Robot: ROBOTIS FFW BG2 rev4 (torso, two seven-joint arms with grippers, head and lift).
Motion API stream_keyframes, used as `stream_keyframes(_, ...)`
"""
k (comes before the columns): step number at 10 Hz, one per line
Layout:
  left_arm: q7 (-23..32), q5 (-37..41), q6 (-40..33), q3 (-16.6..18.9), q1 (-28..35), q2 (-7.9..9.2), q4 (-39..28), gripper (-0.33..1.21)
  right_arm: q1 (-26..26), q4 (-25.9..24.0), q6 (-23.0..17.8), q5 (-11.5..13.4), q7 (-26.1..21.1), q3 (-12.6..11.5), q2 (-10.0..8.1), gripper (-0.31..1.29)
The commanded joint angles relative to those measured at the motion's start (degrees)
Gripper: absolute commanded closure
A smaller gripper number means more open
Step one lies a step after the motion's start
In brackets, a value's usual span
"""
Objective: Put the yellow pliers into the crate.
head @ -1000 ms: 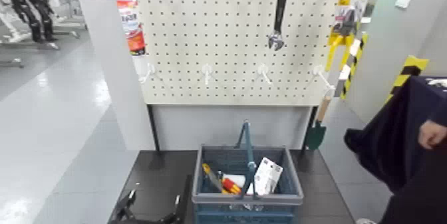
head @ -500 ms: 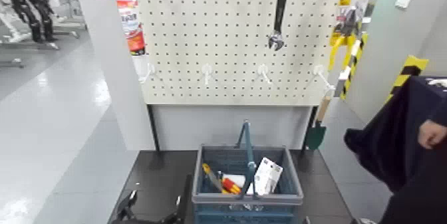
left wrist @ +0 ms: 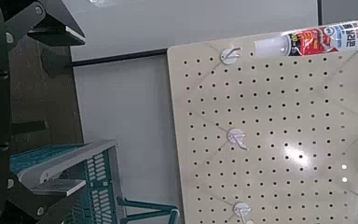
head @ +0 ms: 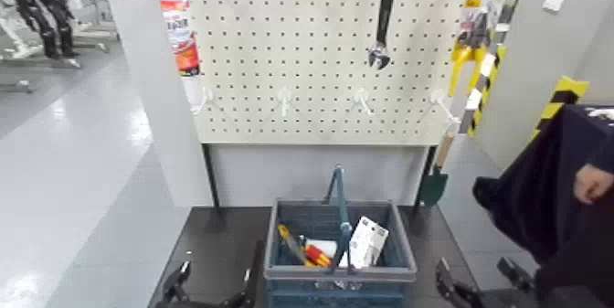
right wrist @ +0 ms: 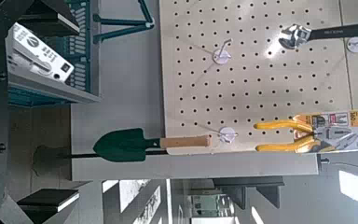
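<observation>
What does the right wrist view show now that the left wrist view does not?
Only the right wrist view: the yellow pliers on their card, the wrench, the green trowel and a white card in the crate.
Only the left wrist view: the red-and-white tube.
Both: the pegboard with white hooks, and part of the crate.

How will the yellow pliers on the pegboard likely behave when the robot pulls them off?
The yellow pliers will probably feel stiff, as they are fixed to a printed card. They may swing or twist at first, since they hang with the handles dangling free. The handles look smooth, so they might slip a little.
</observation>
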Motion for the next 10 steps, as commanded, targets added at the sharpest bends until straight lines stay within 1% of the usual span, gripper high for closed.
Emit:
stream_keyframes(1, -0.1, 0.0, 0.2, -0.2, -0.3, 0.09, 0.0, 0.21, -4.3, 0.1, 3.4, -1.0, 2.9, -3.3, 0.26, 0.08)
stream_keyframes(3, -0.2, 0.1, 0.4, -0.4, -0.6, 0.17, 0.0, 0.21, -8.3, 0.5, 5.5, -1.3, 6.0, -5.2, -0.62, 0.08)
stream_keyframes(5, -0.1, 0.2, 0.6, -0.5, -0.8, 0.17, 0.0, 0.21, -12.1, 1.4, 6.4, -1.7, 7.6, -6.6, -1.67, 0.08)
stream_keyframes(6, -0.2, 0.2, 0.7, -0.5, -0.9, 0.17, 0.0, 0.21, -14.3, 2.1, 7.3, -2.1, 9.4, -7.0, -2.29, 0.08)
stream_keyframes(7, -0.2, 0.3, 0.8, -0.6, -1.1, 0.26, 0.0, 0.21, -15.9, 2.1, 8.3, -2.1, 10.1, -7.2, -2.81, 0.08)
stream_keyframes(10, -0.4, 0.4, 1.1, -0.6, -1.4, 0.26, 0.2, 0.21, -22.5, 4.7, 9.7, -2.1, 11.8, -7.3, -5.71, 0.08)
